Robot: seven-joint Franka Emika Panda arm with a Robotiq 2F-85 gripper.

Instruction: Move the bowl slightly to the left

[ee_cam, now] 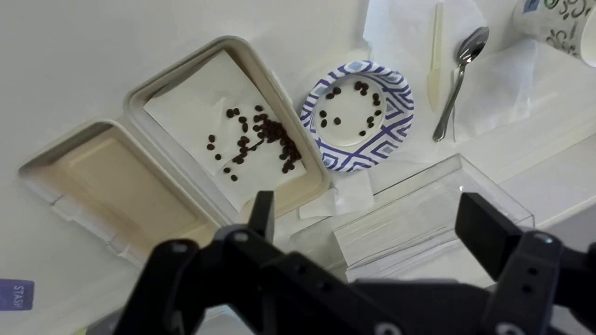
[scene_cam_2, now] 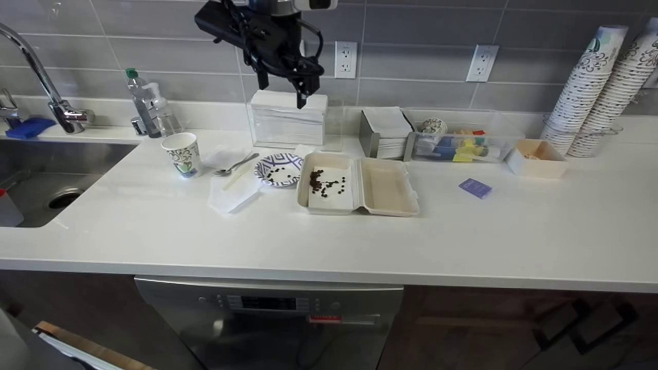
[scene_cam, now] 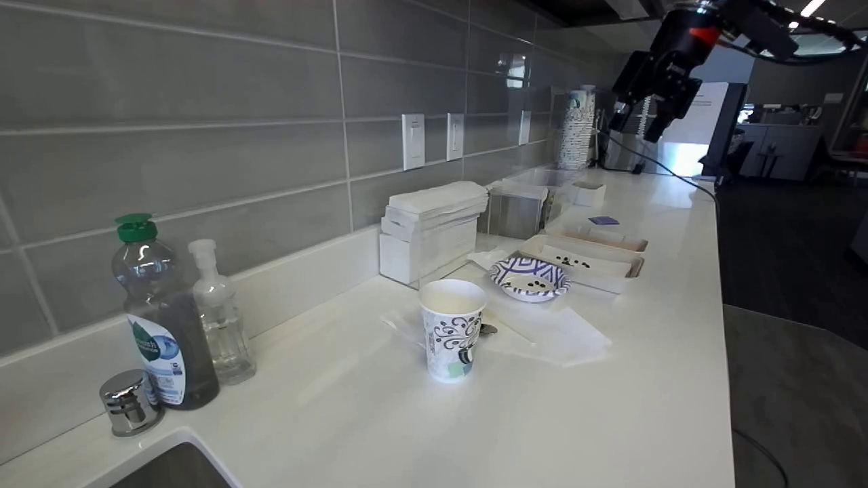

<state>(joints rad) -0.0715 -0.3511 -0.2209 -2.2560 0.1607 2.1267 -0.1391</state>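
Got a shallow round bowl (ee_cam: 353,108), blue geometric print on white, holding dark ovals (ee_cam: 358,85), maybe beans. Got glossy worktop (scene_cam_2: 452,236) below, tool (ee_cam: 372,221) up high, spread wide.

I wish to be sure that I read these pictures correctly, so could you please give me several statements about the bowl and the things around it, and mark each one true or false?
1. The spoon lies between the bowl and the cup near the sink. True.
2. That cup lies on its side. False: it stands upright.
3. The hand is open and holds nothing. True.
4. The bowl is empty. False: dark beans lie in it.
5. The hinged box beside the bowl is open. True.
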